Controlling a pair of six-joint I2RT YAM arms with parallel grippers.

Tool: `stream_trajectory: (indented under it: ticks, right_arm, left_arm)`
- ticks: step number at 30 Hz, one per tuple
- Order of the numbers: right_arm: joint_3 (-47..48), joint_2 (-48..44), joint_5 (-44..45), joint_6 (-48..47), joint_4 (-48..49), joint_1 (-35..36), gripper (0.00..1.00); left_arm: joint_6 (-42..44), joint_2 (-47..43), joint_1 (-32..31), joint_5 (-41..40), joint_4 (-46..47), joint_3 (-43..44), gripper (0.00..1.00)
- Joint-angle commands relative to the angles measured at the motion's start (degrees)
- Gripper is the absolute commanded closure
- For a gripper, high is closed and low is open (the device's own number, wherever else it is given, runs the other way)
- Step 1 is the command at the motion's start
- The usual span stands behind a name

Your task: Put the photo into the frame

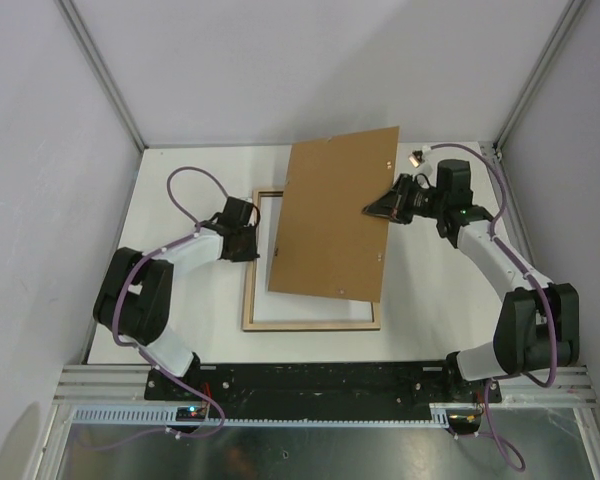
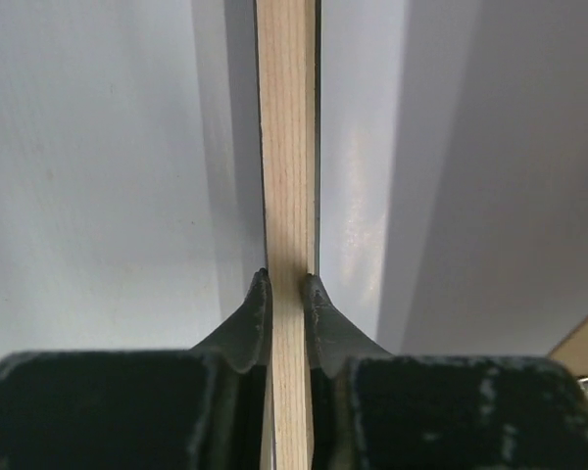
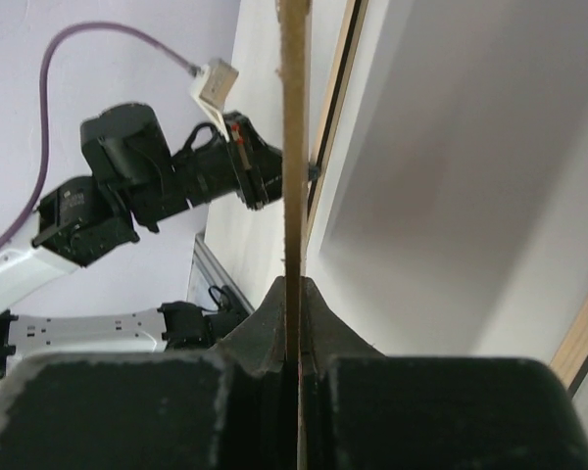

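Right now your right gripper (image 1: 378,209) is pinched onto the right-hand edge of the brown backing board (image 1: 335,215), jaws almost together with only the thin card between them. From that grip the board stretches leftward over the frame (image 1: 310,325), which lies pale-wood side up. The board's long axis runs from the frame's far end toward its near end, slightly skewed. Its far edge overhangs the frame's far rail, its near edge stops short of the frame's near rail, and its left edge sits inside the frame's left rail. The board looks raised at the gripped side rather than seated.

Your left gripper (image 1: 248,235) is closed on the frame's left rail, wood clamped between the fingertips, so that arm pins the frame while the right arm carries the board.

A white surface shows inside the frame's opening, along the near and left rails. You would judge that to be the photo (image 1: 315,312) lying face down, though no print is visible to confirm it.

To seat the board, you would need to bring it toward the frame's near rail, square it, then lower it.
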Motion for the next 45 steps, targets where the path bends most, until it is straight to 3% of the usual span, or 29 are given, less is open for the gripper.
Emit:
stream_trajectory:
  ticks: [1, 6, 10, 21, 31, 45]
  right_arm:
    - [-2.15, 0.28, -4.88, 1.81, 7.96, 1.21, 1.0]
    - [-3.74, 0.98, -5.52, 2.14, 9.15, 1.6, 1.0]
    - [-3.99, 1.91, -5.72, 2.18, 9.54, 1.77, 1.0]
    - [-5.43, 9.07, -9.85, 9.67, 21.12, 3.05, 1.0]
    - [-5.45, 14.26, -11.06, 11.95, 24.63, 3.71, 1.0]
    - [-5.46, 19.18, -10.96, 12.13, 26.2, 5.01, 1.0]
  left_arm:
    - [2.59, 0.47, 1.16, 0.17, -2.27, 3.28, 0.82]
    - [1.34, -0.03, 1.83, 1.5, -2.36, 3.61, 0.56]
    - [0.19, -1.34, 3.05, 1.65, -2.36, 3.86, 0.49]
    - [-12.04, -3.32, 9.89, -0.02, -1.54, 4.83, 0.72]
    - [-14.1, 2.03, 10.23, 0.7, -0.46, 7.16, 0.88]
    - [-14.51, 6.08, 10.01, 2.45, 1.31, 6.91, 0.96]
